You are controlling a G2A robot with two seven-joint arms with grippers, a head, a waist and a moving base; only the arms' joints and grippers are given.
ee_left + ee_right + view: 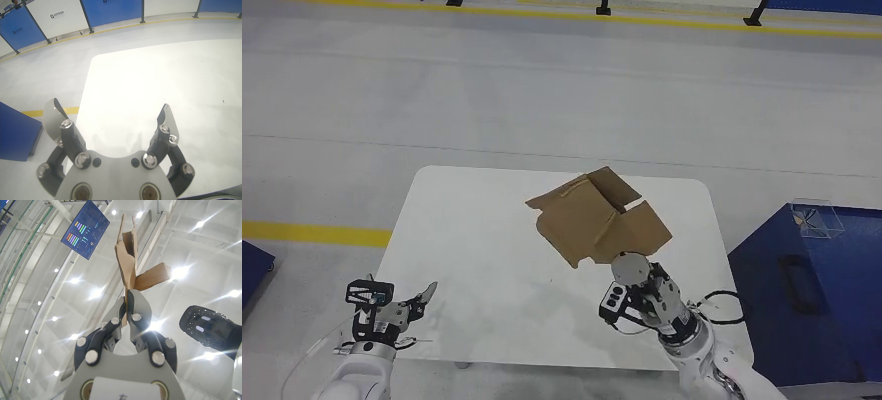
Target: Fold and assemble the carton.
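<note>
- Gripping the carton (128,262) by one cardboard edge, the right gripper (127,294) has its fingers pinched narrow on the board. The flaps stand above the fingertips, toward the ceiling.
- Seen from above, the carton is a mostly flat brown sheet with flaps splayed at its far and right sides. It sits over the far right part of the white table (472,260), and no part of it touches the tabletop.
- The right arm comes in from the table's near right corner, with its gripper at the carton's near edge.
- The left gripper (110,106) hangs over the near left corner of the table, fingers spread wide and empty — well apart from the carton.
- A blue cabinet (812,290) stands on the floor just beside the table's right side, with a small clear box (815,217) on top.
- A yellow line (312,233) runs along the floor left of the table.
</note>
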